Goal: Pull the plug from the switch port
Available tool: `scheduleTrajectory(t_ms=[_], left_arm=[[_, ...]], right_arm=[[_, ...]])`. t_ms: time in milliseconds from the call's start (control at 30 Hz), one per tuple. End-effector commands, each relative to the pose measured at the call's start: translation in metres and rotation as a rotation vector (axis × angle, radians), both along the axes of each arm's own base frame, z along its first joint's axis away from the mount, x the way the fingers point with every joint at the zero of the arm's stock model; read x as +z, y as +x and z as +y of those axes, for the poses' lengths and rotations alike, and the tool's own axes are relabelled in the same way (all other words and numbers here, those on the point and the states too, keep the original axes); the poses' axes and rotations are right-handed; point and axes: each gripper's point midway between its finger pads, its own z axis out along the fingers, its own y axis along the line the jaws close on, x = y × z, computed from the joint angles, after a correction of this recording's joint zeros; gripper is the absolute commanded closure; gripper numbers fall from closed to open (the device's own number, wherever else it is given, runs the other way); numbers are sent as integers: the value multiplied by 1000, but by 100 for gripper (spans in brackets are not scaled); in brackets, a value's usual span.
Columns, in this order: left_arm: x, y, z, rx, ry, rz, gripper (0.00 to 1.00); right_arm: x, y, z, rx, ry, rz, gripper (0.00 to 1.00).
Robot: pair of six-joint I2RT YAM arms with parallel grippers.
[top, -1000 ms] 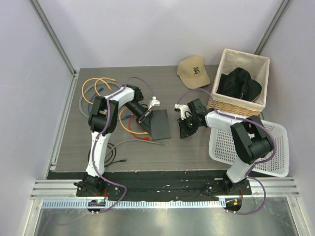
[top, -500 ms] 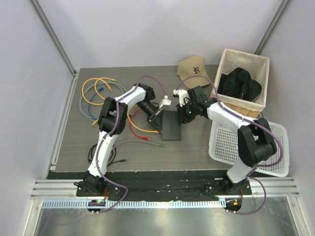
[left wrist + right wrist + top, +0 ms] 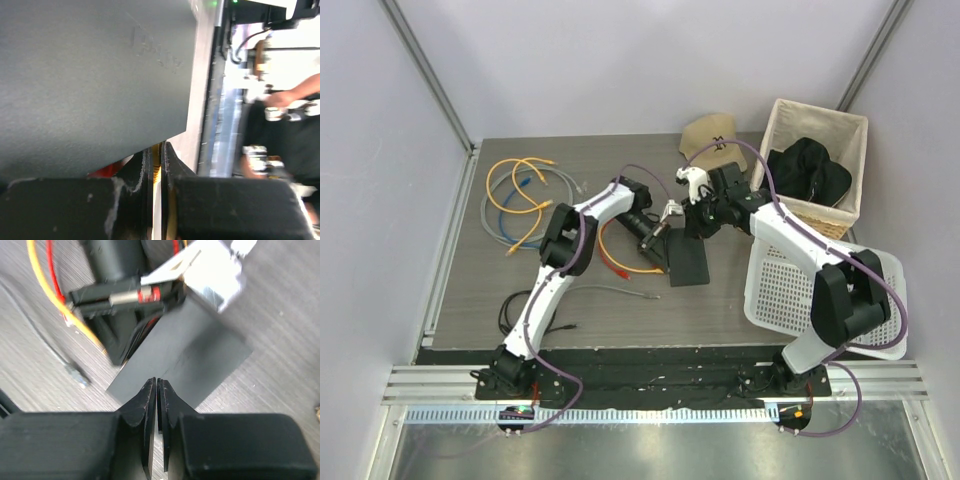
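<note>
The switch (image 3: 690, 265) lay flat on the worktop (image 3: 465, 265), a little toward 3 o'clock of its centre. The left claw (image 3: 663, 230) sat at the switch's 9 o'clock edge, clenched. Its wrist view showed the fingers (image 3: 142, 165) pressed almost together just under the box's (image 3: 95, 75) edge. Whether they pinched the box or a cable could not be told. The right claw (image 3: 697, 226) hung over the 12 o'clock end of the switch. In its own view the claw (image 3: 156, 382) was clenched to a thin slit above the dark top (image 3: 200, 360), with nothing seen between its fingers. Which lead sat in the port was not visible. Loose cables (image 3: 525, 185) coiled at 10 o'clock, a tan cap (image 3: 705, 135) lay at 12 o'clock, and a wicker basket (image 3: 820, 108) holding a black garment (image 3: 810, 175) stood at 2 o'clock.
</note>
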Motion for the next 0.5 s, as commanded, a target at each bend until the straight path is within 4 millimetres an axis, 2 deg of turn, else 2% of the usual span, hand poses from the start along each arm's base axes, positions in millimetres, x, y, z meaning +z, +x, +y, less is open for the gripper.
scheduleTrajectory(t_ms=[0,67,167,300,467], left_arm=[[-1,-32,4,52,178,320,100],[-17,-30,10,67,202,344,100],[-26,-32,13,70,209,377,100],[-28,-31,12,71,200,387,100],[-28,-29,11,74,190,392,100]], right_arm=[[-34,-5,-12,-17,-79,68,87],[-45,-10,-13,-10,-90,97,87],[-62,-14,-16,-12,-111,135,87],[-78,-20,-22,-13,-161,162,91],[-103,-41,-25,19,-209,227,91]])
